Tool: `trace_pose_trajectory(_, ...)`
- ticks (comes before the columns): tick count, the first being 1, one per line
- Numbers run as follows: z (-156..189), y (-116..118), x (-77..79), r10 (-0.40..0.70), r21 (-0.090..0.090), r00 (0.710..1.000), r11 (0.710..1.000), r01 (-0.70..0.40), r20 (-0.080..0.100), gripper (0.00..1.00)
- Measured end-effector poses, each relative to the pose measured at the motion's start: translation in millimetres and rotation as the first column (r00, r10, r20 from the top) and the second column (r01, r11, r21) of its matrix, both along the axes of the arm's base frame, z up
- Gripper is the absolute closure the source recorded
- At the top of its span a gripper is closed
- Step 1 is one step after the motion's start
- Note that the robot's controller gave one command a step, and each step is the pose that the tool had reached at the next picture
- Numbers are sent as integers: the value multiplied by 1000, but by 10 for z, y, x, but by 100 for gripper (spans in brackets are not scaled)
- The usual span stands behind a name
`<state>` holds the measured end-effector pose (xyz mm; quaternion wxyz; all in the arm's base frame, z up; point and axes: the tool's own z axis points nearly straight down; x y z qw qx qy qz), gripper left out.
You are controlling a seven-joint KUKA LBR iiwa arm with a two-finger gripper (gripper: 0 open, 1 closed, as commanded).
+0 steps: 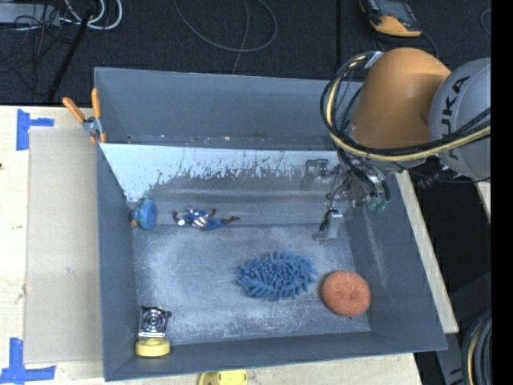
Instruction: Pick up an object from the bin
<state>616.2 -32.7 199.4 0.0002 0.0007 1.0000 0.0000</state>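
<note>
I'm looking down into the grey metal bin (240, 127). Its floor is dusted with pale speckles, and the back wall is streaked with vertical scratches. The arm (461, 115) comes in from the right under its orange cover (397, 95), with black cables looped around it. The jaws hang low at the bin's right rear, just above bare floor near the back wall, and I cannot tell from here whether they are open or closed.

Nearest to them, toward the front right, lies a round orange scouring ball (346, 293). Just left of it is a blue bristly pad (275, 276), close by but apart. Along the back left I see a small blue-and-white figure (200, 219) and a small blue blob (146, 213) by the left wall. A yellow and silver object (152, 332) sits in the front left corner.

The bin rests on a pale desk (60, 247). Behind it the floor (240, 30) is dark and strewn with cables.
</note>
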Motion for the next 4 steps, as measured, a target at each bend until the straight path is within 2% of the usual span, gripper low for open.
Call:
trace_pose_trajectory(1,-411,149,-170,-17,0,1000,1000,17,7,0)
trace_pose_trajectory(2,-970,171,-450,59,1,998,998,-59,0,0)
trace_pose_trajectory(3,-1221,304,-627,284,1,959,959,-284,-1,100)
trace_pose_trajectory(4,-1221,304,-627,284,1,959,959,-284,-1,100)
